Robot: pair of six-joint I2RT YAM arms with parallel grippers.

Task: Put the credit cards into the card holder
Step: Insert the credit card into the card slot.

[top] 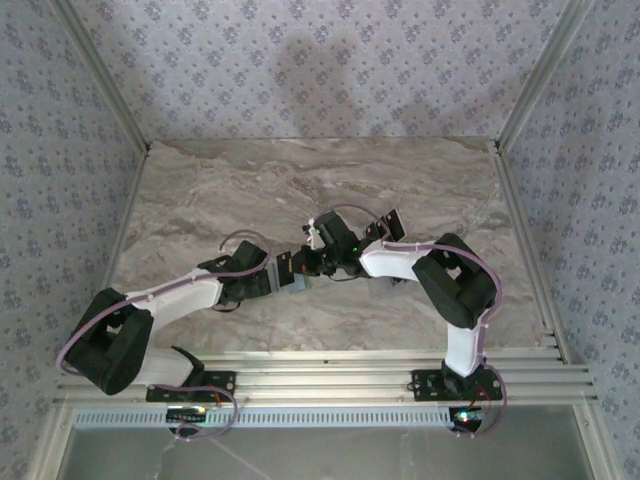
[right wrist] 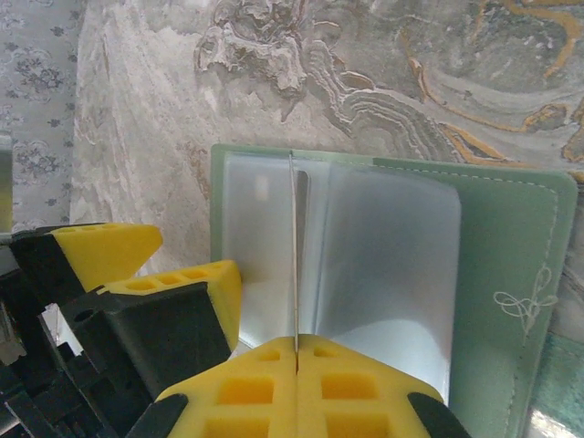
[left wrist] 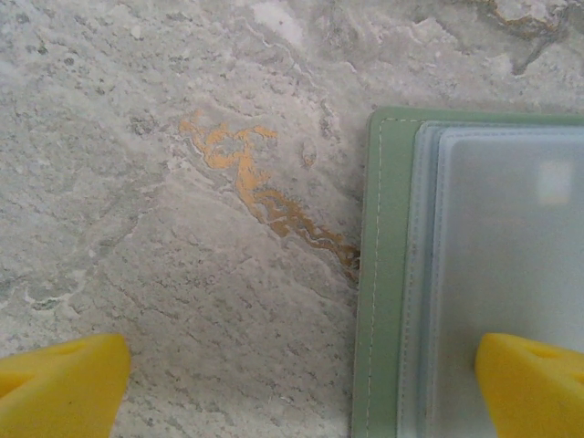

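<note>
1. Top view: both arms reach to the middle of the marble table. The left gripper and the right gripper are close together there. What lies under them is too small to make out.

2. Left wrist view: the left gripper's fingers are spread wide with nothing between them. One tip is over bare stone and the other is over a clear pocket of the card holder. The holder lies open and flat on the table, its stitched green border showing. I cannot tell whether that tip touches the pocket.

3. Right wrist view: the right gripper's fingers are pressed tight on a thin sheet. The sheet stands on edge over the middle fold of the open holder. A dark sliver along it suggests a card, but it could be a clear leaf of the holder. A left-gripper finger sits just beside the holder's left side.

4. Handling, as a judgement: a card should be light, stiff and slick, so it is best pinched by a short edge. The holder looks soft and light and is likely to slide on polished stone. Its pockets look limp, so it should be pinned down at the green border beside the pocket mouth.
</note>
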